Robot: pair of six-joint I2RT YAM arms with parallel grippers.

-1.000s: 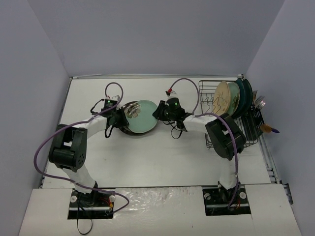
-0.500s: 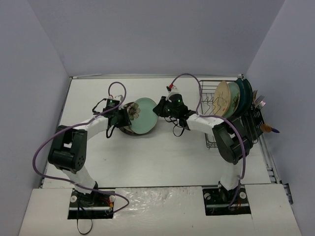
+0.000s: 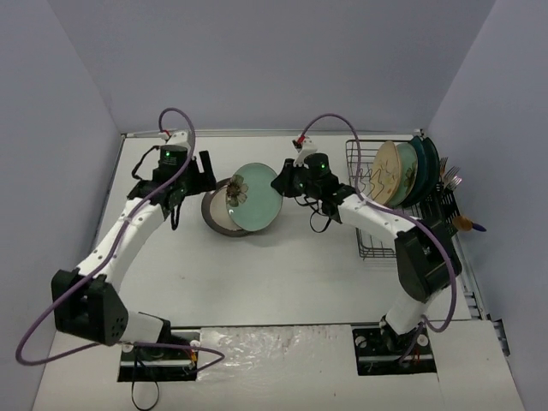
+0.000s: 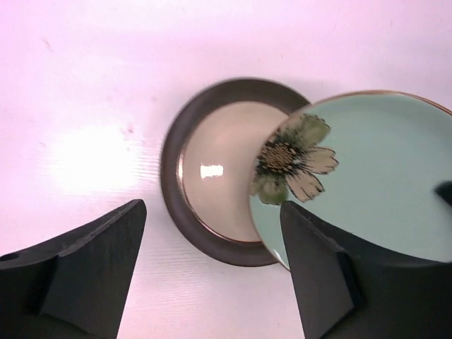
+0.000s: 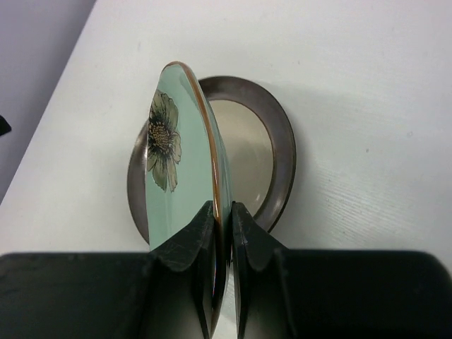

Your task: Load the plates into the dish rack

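At the middle of the table (image 3: 257,274), the tan-rimmed mint plate (image 3: 255,199) stands tilted up on edge, its rim at 3 o'clock clamped by the right gripper (image 5: 222,219), its lower edge over the dark-rimmed plate (image 3: 214,214), which lies flat toward 8 o'clock. Toward 9 o'clock the left gripper (image 4: 212,207) hangs with jaws spread wide, holding nothing, clear of both plates. Off at 3 o'clock, the dish rack (image 3: 366,248) holds a cream floral plate (image 3: 390,171) and two dark teal plates (image 3: 421,163) upright.
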